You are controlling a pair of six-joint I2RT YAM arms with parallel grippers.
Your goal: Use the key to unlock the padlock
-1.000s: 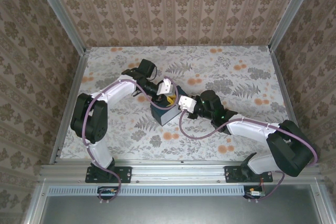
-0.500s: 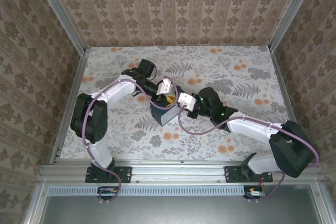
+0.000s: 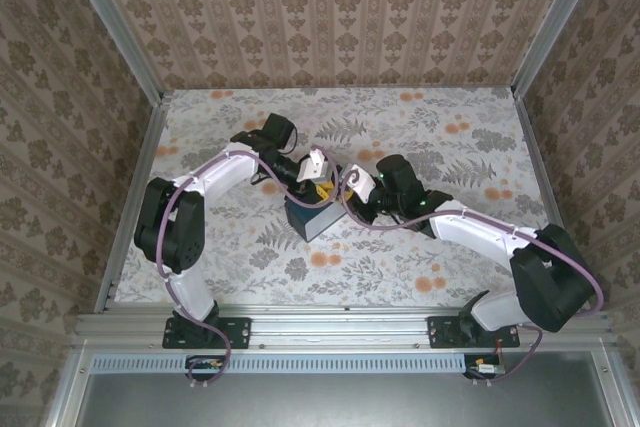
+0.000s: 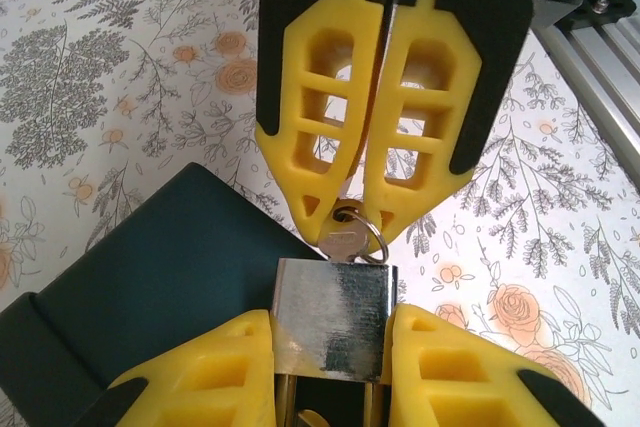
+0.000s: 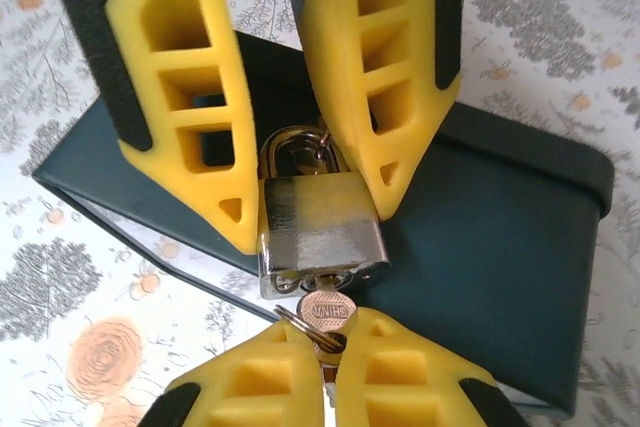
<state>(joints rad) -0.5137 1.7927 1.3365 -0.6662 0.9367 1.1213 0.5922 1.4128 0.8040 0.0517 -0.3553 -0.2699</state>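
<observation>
The padlock (image 4: 330, 319) is held above the near edge of the dark teal box (image 5: 500, 237), with its silver body clamped between the yellow fingers (image 4: 215, 367) of the left gripper (image 4: 330, 325). In the right wrist view those fingers press against both flanks of the lock, and the brass shackle (image 5: 298, 152) points back over the box top. The key (image 5: 328, 315) sits in the keyway on the lock's underside, just off the box edge. Its stamped head is pinched between the tightly closed pads of the right gripper (image 5: 330, 335). A thin key ring (image 5: 292, 320) hangs beside the head.

In the top view the left gripper (image 3: 318, 169) stays at the far corner of the box (image 3: 315, 217), where it was a second ago, and the left arm has not changed its pose. The right gripper (image 3: 347, 187) has changed. Its wrist has turned almost in place by the box's right side. The white gripper body is now rolled to a different angle than before, and the forearm behind it lies further from the near rail.
</observation>
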